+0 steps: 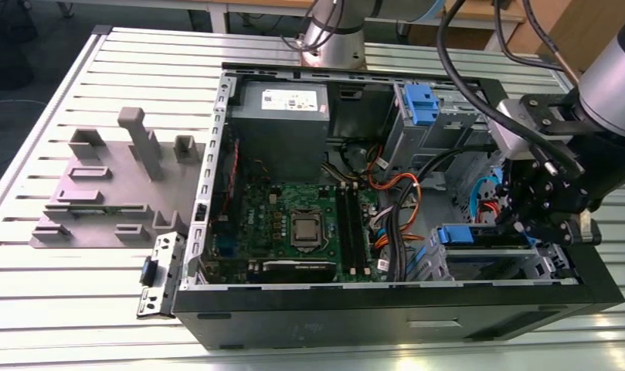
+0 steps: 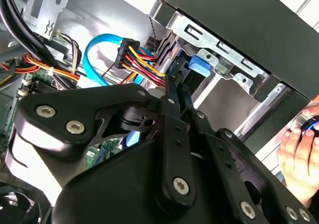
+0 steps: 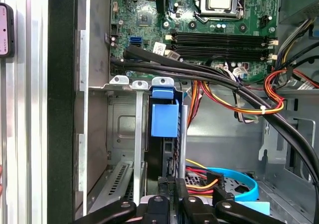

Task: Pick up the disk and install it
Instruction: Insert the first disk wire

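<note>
our gripper (image 1: 544, 224) low inside the open computer case (image 1: 395, 309), its jaws nearly closed, the disk (image 3: 164, 119) on edge in the drive cage (image 3: 134, 134) just beside it, blue handle end visible

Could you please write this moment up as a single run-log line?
gripper: inside open computer case, at drive bay | disk: seated upright in bay slot, blue handle end showing | fingers: nearly closed | slotted holder: on table beside case

Blue plastic disk (image 3: 164, 119) carrier, seemingly matt metal bay (image 3: 122, 134)
</note>
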Tool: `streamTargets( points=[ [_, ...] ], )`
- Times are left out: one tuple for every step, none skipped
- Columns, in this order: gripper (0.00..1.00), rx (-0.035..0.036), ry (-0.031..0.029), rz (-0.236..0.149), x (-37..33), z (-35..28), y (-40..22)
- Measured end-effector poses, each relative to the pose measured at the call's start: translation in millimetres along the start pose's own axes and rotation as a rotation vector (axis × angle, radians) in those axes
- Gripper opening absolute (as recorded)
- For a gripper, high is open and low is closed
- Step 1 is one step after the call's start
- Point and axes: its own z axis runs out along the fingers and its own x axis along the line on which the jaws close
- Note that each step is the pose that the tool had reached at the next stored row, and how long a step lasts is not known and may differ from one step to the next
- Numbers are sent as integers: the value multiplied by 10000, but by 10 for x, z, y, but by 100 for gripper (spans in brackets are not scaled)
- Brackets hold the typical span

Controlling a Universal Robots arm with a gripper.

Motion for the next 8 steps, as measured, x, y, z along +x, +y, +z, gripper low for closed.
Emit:
streamTargets(
  points=[
    [16,0,0,0,0,0,0],
    [16,0,0,0,0,1,0],
    [16,0,-2,0,0,3,0],
    [16,0,-3,0,0,4,0],
    [16,0,-2,0,0,4,0],
    [16,0,-3,0,0,5,0],
    [16,-1,-6,0,0,7,0],
    [18,-1,-15,1,0,-3,0]
  ],
)
